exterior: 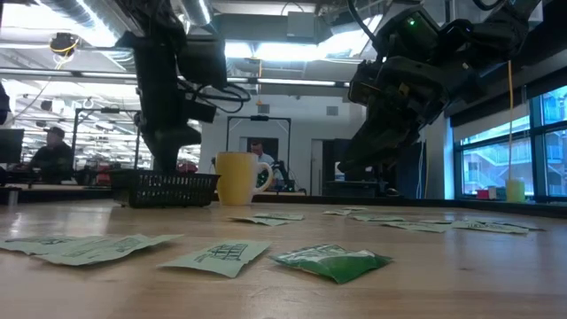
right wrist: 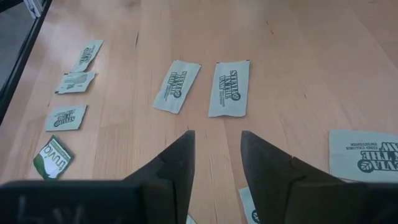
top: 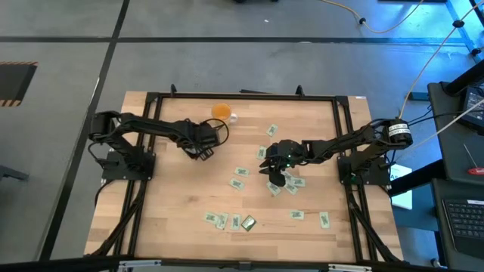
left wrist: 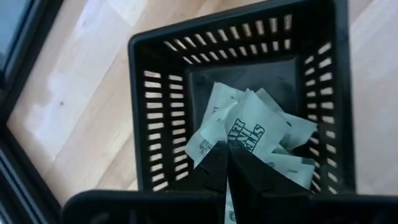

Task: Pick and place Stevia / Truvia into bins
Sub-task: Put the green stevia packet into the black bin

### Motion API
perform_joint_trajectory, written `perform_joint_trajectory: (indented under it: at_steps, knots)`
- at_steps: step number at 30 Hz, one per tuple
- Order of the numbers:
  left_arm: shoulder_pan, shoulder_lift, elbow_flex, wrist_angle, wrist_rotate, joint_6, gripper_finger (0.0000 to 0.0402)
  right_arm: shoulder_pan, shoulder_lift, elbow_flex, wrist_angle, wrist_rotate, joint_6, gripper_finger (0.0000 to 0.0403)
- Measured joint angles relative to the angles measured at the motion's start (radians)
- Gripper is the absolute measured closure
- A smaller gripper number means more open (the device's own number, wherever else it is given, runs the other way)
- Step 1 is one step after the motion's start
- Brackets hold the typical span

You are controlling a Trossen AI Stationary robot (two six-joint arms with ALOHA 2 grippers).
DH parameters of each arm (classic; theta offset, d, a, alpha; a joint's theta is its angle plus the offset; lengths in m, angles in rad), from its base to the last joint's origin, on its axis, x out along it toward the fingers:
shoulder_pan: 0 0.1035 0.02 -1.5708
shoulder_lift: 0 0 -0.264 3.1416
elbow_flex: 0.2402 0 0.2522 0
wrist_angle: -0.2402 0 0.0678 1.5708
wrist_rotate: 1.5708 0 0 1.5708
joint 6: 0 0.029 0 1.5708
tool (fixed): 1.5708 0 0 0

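From above, the left gripper (top: pixel 203 149) hangs over the small black slotted plastic tray (top: pixel 198 151) beside the orange cup (top: pixel 221 112). Its wrist view: jaws clenched together above pale paper sachets (left wrist: pixel 249 134) heaped inside. The right gripper (right wrist: pixel 214 146), jaws released, hovers over sachets scattered across the wooden desk (right wrist: pixel 311 68).

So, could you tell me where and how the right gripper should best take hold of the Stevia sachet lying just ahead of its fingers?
The right gripper is open above the Stevia sachet, which lies flat on the table, clear of its neighbour. Probably best to come straight down and pinch across its narrow width near the middle, fingers outside the long edges.
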Motion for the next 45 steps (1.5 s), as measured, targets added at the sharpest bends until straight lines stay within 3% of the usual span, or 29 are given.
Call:
perform_joint_trajectory:
  at_steps: [12,24,31,34,41,45]
  knots:
    - [-0.003,-0.076,0.0,-0.001,-0.095,0.036,0.035,0.0,0.0,0.0,0.0,0.0,0.0,0.027]
    - [-0.003,-0.11,0.001,0.008,0.041,0.009,0.0347,-0.014,0.0,0.002,0.038,0.0,0.0,0.027]
    - [-0.003,-0.11,0.001,0.077,0.08,0.016,0.0345,-0.026,0.0,0.106,0.008,0.002,-0.002,0.027]
    - [-0.003,-0.11,0.001,0.143,0.083,0.058,0.0348,-0.029,0.0,0.184,-0.105,0.029,0.033,0.027]
    - [-0.003,-0.11,0.001,0.235,0.086,0.087,0.0347,-0.069,0.0,0.395,-0.619,0.323,0.111,0.027]
    - [-0.003,-0.11,0.001,0.237,0.086,0.086,0.0345,-0.12,0.0,0.429,-0.742,0.354,0.148,0.027]
